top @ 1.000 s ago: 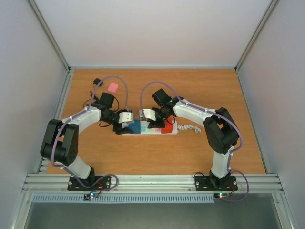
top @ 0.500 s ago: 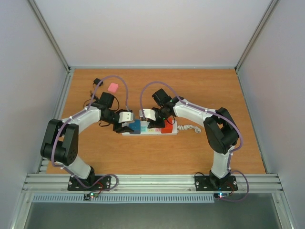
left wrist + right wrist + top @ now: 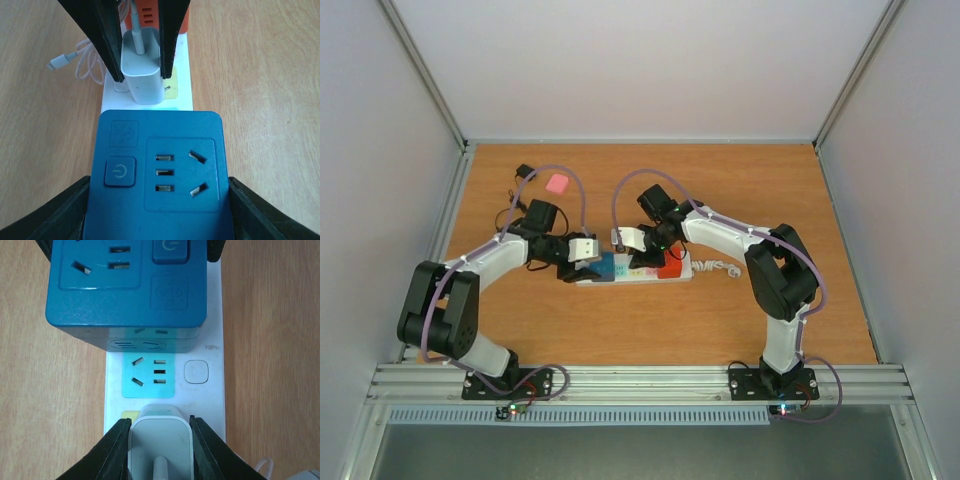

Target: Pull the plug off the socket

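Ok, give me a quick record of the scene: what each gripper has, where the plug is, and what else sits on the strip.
socket: white strip, flat on the table
plug: white, looks seated mid-strip
right gripper: shut on the plug
left gripper: fingers against both sides of the blue adapter at one end
other end: orange block
off the strip: pink object

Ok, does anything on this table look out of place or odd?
Mildly: a small pink block lies near the far left corner of the wooden table, apart from the long white power strip. A thin white cable lies loosely bunched beside the strip, one connector end free. Nothing looks spilled or damaged.
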`<state>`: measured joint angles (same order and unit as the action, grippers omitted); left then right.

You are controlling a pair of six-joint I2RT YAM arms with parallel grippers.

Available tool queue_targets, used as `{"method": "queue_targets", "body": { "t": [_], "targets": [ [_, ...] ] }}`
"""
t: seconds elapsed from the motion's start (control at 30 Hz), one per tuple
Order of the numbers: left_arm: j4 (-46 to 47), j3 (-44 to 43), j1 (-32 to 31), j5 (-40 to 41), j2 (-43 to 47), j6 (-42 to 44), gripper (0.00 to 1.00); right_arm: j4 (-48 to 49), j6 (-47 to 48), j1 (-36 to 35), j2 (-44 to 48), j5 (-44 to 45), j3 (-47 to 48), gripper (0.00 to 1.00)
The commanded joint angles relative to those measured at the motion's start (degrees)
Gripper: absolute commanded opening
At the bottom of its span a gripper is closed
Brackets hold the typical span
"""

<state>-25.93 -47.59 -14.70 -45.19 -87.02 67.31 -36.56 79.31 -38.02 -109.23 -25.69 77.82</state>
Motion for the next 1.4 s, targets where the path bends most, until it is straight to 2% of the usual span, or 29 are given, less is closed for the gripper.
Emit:
{"method": "queue_targets", "body": {
  "t": [0.0,0.13,0.33,0.8,1.0,1.07,1.2,1.37],
  "targets": [
    [4.9,-3.76,-0.41,-6.97,1.49,-2.58,0.32,0.02,-0.13,-0.63,-2.84,3.69,-0.17,0.07],
    [-1.92,-8.03,-0.16,-10.3,-1.48,-2.99,0.3,0.38,0.52,-0.65,-2.75,4.0,-0.68,0.07],
    [-7.31,-12.05,0.82,-12.71,-4.29,-3.57,0.28,0.95,0.85,-0.66,-2.52,4.21,-1.47,0.07],
    [-0.61,-4.63,0.22,-6.19,2.76,0.68,0.27,1.99,0.06,0.14,-2.87,4.87,-1.7,0.07],
    [-2.08,-4.63,0.46,-6.08,3.21,-0.16,0.27,2.12,0.14,0.34,-2.6,4.58,-1.97,0.08],
    [-2.84,-4.99,0.9,-5.96,3.18,-0.65,0.26,1.87,0.08,0.38,-2.33,4.07,-1.7,0.12],
    [-3.0,-5.41,3.06,-5.6,3.66,-3.08,0.26,1.09,-1.8,0.32,-0.61,1.3,0.27,0.31],
    [0.4,-4.66,6.14,-5.72,5.29,-10.35,0.27,-0.27,-3.18,0.32,0.78,-1.58,2.85,0.49]
  ]
}}
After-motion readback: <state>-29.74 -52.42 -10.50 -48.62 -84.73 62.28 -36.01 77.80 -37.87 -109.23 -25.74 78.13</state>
